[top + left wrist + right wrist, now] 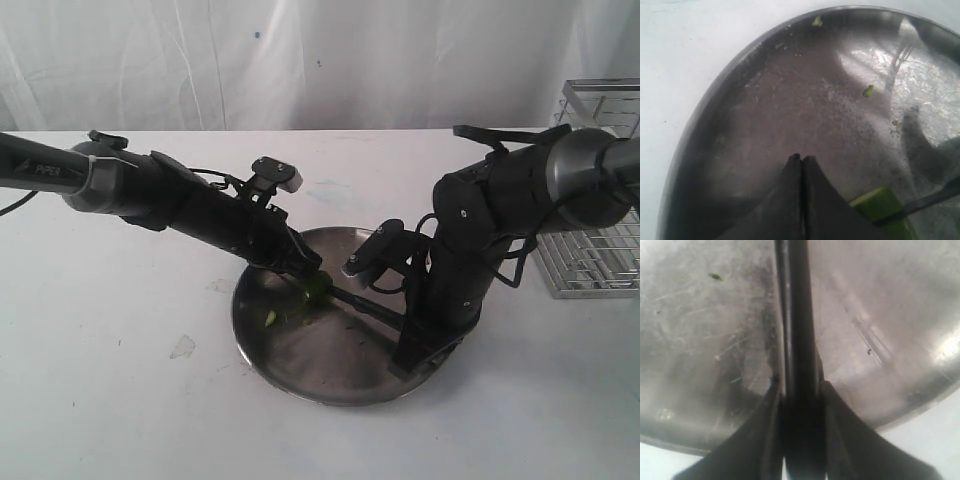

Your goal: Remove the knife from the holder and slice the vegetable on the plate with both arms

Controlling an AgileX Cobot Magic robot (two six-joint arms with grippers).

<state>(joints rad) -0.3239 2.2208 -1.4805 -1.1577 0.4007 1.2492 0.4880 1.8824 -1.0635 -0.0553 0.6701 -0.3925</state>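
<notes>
**Two end effectors meeting over the steel plate, knife gripped on the right**

Two end effectors are working low over the plate (300,370). The right end effector (801,390) is clamping the knife (799,315): in the right wrist view its two dark fingers are pressing against either side of the black handle, and the knife is running straight out from between them across the plate's scratched grey surface. In the exterior view the knife's dark length (365,303) is lying low over the plate, reaching from the right end effector (405,325) toward the vegetable (316,290).

The left end effector (801,159) is showing its two fingertips pressed together with no gap between them, hovering just over the plate floor (790,110). The vegetable (880,205) is sitting as a bright green piece just beside those fingers, with the knife's thin dark edge (930,200) crossing it. Whether the fingers are pinching any part of it I cannot tell. In the exterior view the left end effector (305,265) is angling down at the vegetable near the plate's middle.

Small green bits (868,91) are lying scattered on the plate, one (816,21) close to the rim.

Both black arms are reaching in from opposite sides, the left arm (150,190) and the right arm (520,190). The plate is resting on the white table (120,400), and the wire holder (600,200) is standing well apart at the table's right edge.
</notes>
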